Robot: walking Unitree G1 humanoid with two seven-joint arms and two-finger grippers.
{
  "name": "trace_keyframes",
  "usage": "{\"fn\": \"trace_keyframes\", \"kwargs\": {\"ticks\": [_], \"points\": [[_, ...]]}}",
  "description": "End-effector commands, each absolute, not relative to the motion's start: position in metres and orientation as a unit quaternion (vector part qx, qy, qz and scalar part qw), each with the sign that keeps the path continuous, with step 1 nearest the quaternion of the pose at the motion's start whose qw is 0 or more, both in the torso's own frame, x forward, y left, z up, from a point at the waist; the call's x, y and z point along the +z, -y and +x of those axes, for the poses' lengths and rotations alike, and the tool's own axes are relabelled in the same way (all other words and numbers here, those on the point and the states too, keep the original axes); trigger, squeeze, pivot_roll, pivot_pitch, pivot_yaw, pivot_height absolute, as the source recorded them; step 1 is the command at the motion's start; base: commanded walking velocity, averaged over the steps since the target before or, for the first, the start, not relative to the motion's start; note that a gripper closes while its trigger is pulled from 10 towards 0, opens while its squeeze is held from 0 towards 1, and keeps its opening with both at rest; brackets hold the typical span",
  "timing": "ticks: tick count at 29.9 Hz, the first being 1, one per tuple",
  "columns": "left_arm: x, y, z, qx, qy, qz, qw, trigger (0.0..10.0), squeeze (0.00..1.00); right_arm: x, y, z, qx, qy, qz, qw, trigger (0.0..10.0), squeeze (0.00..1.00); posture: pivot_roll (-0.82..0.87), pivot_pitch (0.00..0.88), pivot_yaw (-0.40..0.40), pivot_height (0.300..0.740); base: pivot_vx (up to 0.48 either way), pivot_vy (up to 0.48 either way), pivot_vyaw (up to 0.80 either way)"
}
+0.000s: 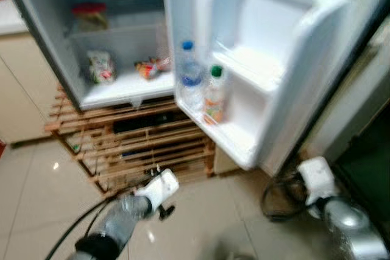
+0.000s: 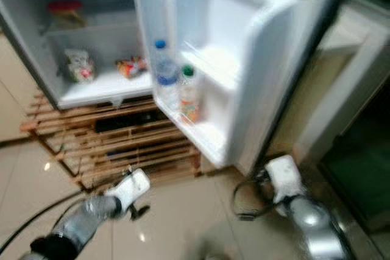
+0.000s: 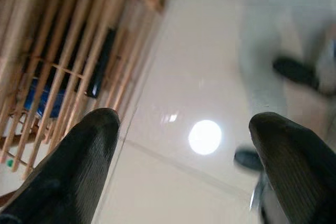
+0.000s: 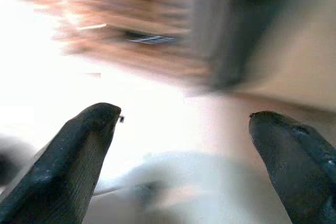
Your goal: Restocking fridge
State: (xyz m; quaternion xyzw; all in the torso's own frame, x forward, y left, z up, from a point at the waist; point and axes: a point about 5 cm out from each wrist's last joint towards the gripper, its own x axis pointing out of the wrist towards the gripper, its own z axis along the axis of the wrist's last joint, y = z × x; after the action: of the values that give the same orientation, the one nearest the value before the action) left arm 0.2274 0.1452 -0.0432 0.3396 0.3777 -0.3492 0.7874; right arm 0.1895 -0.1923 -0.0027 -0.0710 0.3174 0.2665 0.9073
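A small dark fridge stands open on a wooden slatted rack. Its door swings toward me. In the door's lower shelf stand a clear water bottle with a blue cap and a bottle with a green cap and orange label. On the fridge floor lie a pale snack packet and a red-orange packet. A red-lidded item sits on the upper shelf. My left gripper hangs low over the tile floor, open and empty. My right gripper is open and empty too.
Beige tiled floor spreads in front of the rack. A black cable hangs in a loop from my right gripper. Pale cabinets stand left of the fridge. A dark area lies at the right.
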Motion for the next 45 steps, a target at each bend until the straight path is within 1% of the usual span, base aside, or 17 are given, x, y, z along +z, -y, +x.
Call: {"fn": "trace_keyframes", "kwargs": {"ticks": [1,6,9,12,13,14,18,24,29,31,35,36,37,39,40,41,45], "points": [[-0.052,-0.152,0.217,-0.372,-0.390,0.379,0.752,10.0,0.00,0.004,0.186,0.184,0.315,-0.324,-0.046,0.891,10.0,0.00,-0.22,0.000,0.050,0.740,0.000,0.000,0.00],[-0.073,-0.148,0.194,-0.390,-0.426,0.394,0.715,10.0,0.00,-0.025,0.219,0.153,0.304,-0.433,-0.076,0.845,10.0,0.00,-0.23,0.000,0.052,0.740,0.000,0.000,0.00],[-0.078,-0.144,0.189,-0.398,-0.435,0.395,0.705,10.0,0.00,-0.031,0.236,0.153,0.253,-0.457,-0.085,0.848,10.0,0.00,-0.23,0.000,0.053,0.740,0.000,0.000,0.00],[-0.086,-0.121,0.179,-0.401,-0.443,0.386,0.703,10.0,0.00,-0.021,0.247,0.172,0.189,-0.431,-0.090,0.878,10.0,0.00,-0.22,0.000,0.055,0.740,0.000,0.000,0.00],[-0.087,-0.111,0.176,-0.399,-0.447,0.372,0.709,10.0,0.00,-0.016,0.248,0.180,0.171,-0.415,-0.084,0.890,10.0,0.00,-0.22,0.000,0.055,0.740,0.000,0.000,0.00],[-0.088,-0.090,0.172,-0.387,-0.455,0.319,0.736,10.0,0.00,-0.008,0.249,0.192,0.148,-0.383,-0.082,0.908,10.0,0.00,-0.21,0.000,0.053,0.740,0.000,0.000,0.00],[-0.083,-0.056,0.170,-0.378,-0.464,0.217,0.771,10.0,0.00,-0.006,0.243,0.197,0.159,-0.377,-0.082,0.909,10.0,0.00,-0.21,0.000,0.048,0.740,0.000,0.000,0.00],[-0.071,-0.016,0.173,-0.370,-0.463,0.112,0.798,10.0,0.00,-0.011,0.232,0.197,0.179,-0.388,-0.083,0.900,10.0,0.00,-0.20,0.000,0.041,0.740,0.000,0.000,0.00],[-0.060,0.007,0.178,-0.362,-0.450,0.063,0.814,10.0,0.00,-0.013,0.227,0.197,0.183,-0.389,-0.086,0.899,10.0,0.00,-0.21,0.000,0.042,0.740,0.000,0.000,0.00],[-0.045,0.027,0.191,-0.348,-0.415,0.020,0.841,10.0,0.00,-0.012,0.226,0.198,0.181,-0.384,-0.085,0.901,10.0,0.00,-0.21,0.000,0.044,0.740,0.000,0.000,0.00],[-0.017,0.038,0.224,-0.288,-0.323,0.070,0.899,10.0,0.00,-0.011,0.225,0.200,0.178,-0.379,-0.084,0.904,10.0,0.00,-0.21,0.000,0.043,0.740,0.000,0.000,0.00],[-0.016,0.005,0.248,-0.262,-0.297,0.081,0.915,10.0,0.00,-0.011,0.224,0.201,0.177,-0.377,-0.085,0.905,10.0,0.00,-0.21,0.000,0.043,0.740,0.000,0.000,0.00],[-0.016,0.005,0.248,-0.262,-0.297,0.081,0.915,10.0,0.00,-0.011,0.224,0.201,0.177,-0.377,-0.085,0.905,10.0,0.00,-0.21,0.000,0.043,0.740,0.000,0.000,0.00],[0.028,-0.107,0.317,-0.186,-0.179,0.116,0.959,10.0,0.00,-0.008,0.220,0.205,0.178,-0.371,-0.088,0.907,10.0,0.00,-0.21,0.000,0.042,0.740,0.000,0.000,0.00],[0.055,-0.138,0.334,-0.157,-0.130,0.143,0.968,10.0,0.00,-0.006,0.217,0.207,0.179,-0.369,-0.089,0.908,10.0,0.00,-0.21,0.000,0.042,0.740,0.000,0.000,0.00],[0.076,-0.154,0.345,-0.121,-0.096,0.179,0.972,10.0,0.00,-0.004,0.215,0.209,0.181,-0.367,-0.089,0.908,10.0,0.00,-0.21,0.000,0.042,0.740,0.000,0.000,0.00],[0.102,-0.172,0.359,-0.034,-0.056,0.248,0.966,10.0,0.00,0.000,0.209,0.211,0.186,-0.362,-0.086,0.909,10.0,0.00,-0.21,0.000,0.040,0.740,0.000,0.000,0.00]]}}
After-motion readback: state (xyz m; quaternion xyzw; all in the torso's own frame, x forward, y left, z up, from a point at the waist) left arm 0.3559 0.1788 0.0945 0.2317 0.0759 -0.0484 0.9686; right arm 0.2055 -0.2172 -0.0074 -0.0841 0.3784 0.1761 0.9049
